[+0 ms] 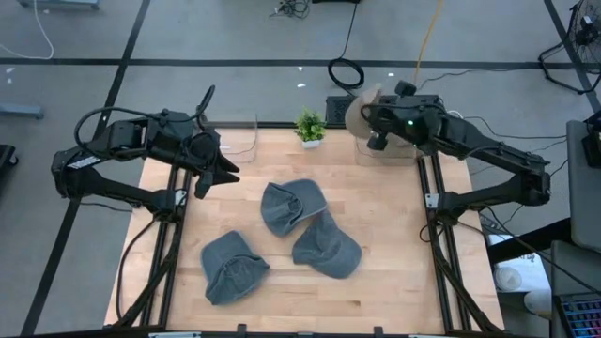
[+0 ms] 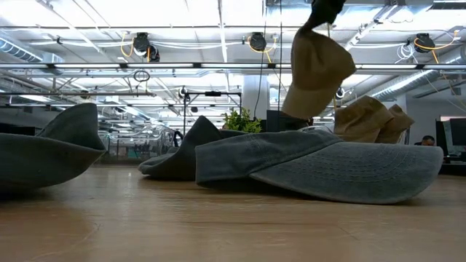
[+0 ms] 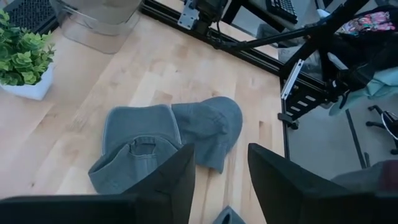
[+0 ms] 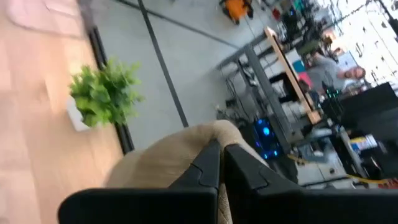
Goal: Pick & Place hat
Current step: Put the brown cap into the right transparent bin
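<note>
right gripper [image 1: 368, 119]: clamped on a tan hat [image 1: 358, 113], pinching the fabric; the hat hangs off the fingers, clear of the table, at the far right corner.
drop target: clear bin [image 1: 387, 150] directly below the right gripper; low view shows more tan hats [image 2: 373, 118] already piled there, just beside the hanging one.
step, my read: place phase, tan hat over the bin, not yet let go.
how to do it well: lower until the hanging crown is inside the bin walls before letting go; it's floppy, and a release from height could drape it over the rim. Keep the brim off the potted plant [image 1: 309, 127] just beside the gripper.
left gripper [image 1: 218, 175]: fingers parted, nothing between them, above the left part of the table [image 1: 394, 272].
next pick candidates: three grey hats ahead of the left gripper; the nearest grey hat [image 3: 173, 138] lies just past its fingertips, overlapping a second grey hat [image 1: 328, 251]; a third grey hat [image 1: 232, 268] is apart, to the gripper's side.
pick advice: grab the crown edge rather than the stiff brim; lift straight up so the overlapped hat doesn't drag.
risk: snagging two hats at the overlap.
</note>
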